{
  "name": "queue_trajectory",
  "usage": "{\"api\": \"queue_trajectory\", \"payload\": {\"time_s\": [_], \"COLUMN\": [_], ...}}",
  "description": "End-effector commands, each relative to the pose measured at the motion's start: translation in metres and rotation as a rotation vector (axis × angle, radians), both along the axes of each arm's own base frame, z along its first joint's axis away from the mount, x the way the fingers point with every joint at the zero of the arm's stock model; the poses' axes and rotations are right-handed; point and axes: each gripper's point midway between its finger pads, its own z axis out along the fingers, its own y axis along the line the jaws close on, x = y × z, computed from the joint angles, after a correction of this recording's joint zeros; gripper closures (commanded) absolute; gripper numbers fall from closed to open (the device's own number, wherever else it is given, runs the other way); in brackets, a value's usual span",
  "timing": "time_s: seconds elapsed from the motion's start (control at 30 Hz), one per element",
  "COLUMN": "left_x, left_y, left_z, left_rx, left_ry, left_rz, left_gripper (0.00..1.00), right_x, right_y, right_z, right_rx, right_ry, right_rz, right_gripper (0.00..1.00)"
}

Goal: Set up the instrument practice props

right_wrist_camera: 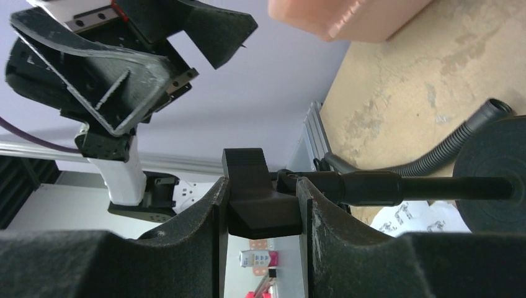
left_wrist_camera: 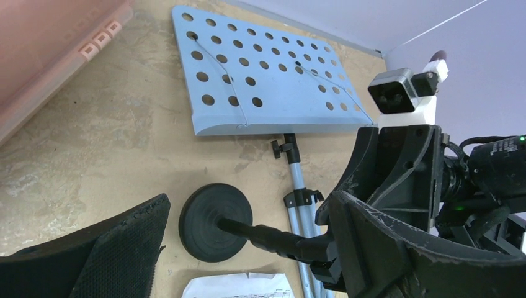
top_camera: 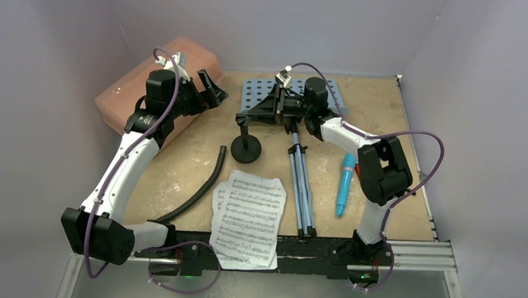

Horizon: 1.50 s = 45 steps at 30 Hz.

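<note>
Nearest lie two white sheet-music pages (top_camera: 249, 215) and a slim turquoise microphone (top_camera: 345, 185). Behind them, the right gripper (right_wrist_camera: 260, 194) has its jaws pinching the clip end of the short black round-based mic stand (top_camera: 246, 148). The rod runs down to its base. Best to lower the stand until the base sits flat on the tabletop (top_camera: 382, 107) (only then let go). The left gripper (top_camera: 209, 93) hovers farther back with its jaws spread.

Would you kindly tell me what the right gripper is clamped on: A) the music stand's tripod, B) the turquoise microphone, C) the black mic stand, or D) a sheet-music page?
C: the right wrist view shows the right gripper shut on the top clip of the black mic stand.
</note>
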Motion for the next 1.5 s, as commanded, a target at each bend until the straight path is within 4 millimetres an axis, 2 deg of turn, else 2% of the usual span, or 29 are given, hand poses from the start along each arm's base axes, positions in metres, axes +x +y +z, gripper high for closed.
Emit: {"api": "queue_trajectory", "payload": {"time_s": [0.0, 0.13, 0.3, 0.47, 0.6, 0.87, 1.1, 1.2, 1.33, 1.47], "left_x": [-0.002, -0.006, -0.013, -0.019, -0.024, -0.030, -0.034, -0.036, -0.038, -0.040], "left_y": [0.008, 0.013, 0.021, 0.028, 0.034, 0.038, 0.041, 0.041, 0.042, 0.042], "left_z": [0.050, 0.063, 0.078, 0.085, 0.085, 0.086, 0.083, 0.081, 0.080, 0.079], "left_rx": [0.003, 0.006, 0.016, 0.026, 0.039, 0.040, 0.044, 0.041, 0.035, 0.032], "left_ry": [-0.146, -0.186, -0.234, -0.262, -0.267, -0.277, -0.274, -0.271, -0.271, -0.273], "left_rz": [0.027, 0.048, 0.082, 0.108, 0.133, 0.143, 0.155, 0.159, 0.161, 0.161], "left_gripper": [0.02, 0.02, 0.01, 0.01, 0.01, 0.01, 0.01, 0.01, 0.01, 0.01], "right_x": [-0.007, -0.005, -0.001, 0.024, 0.050, 0.103, 0.129, 0.140, 0.157, 0.176], "right_y": [0.002, 0.003, 0.001, -0.016, -0.045, -0.122, -0.169, -0.185, -0.224, -0.265], "right_z": [0.059, 0.076, 0.084, 0.087, 0.095, 0.120, 0.162, 0.173, 0.179, 0.171], "right_rx": [0.075, 0.086, 0.078, 0.036, 0.028, 0.030, 0.107, 0.108, 0.105, 0.104], "right_ry": [-0.131, -0.158, -0.172, -0.179, -0.180, -0.181, -0.201, -0.219, -0.232, -0.211], "right_rz": [0.052, 0.052, 0.057, -0.007, -0.096, -0.297, -0.385, -0.421, -0.515, -0.649], "right_gripper": [1.00, 1.00, 1.00, 1.00, 1.00, 1.00, 1.00, 1.00, 1.00, 1.00]}}
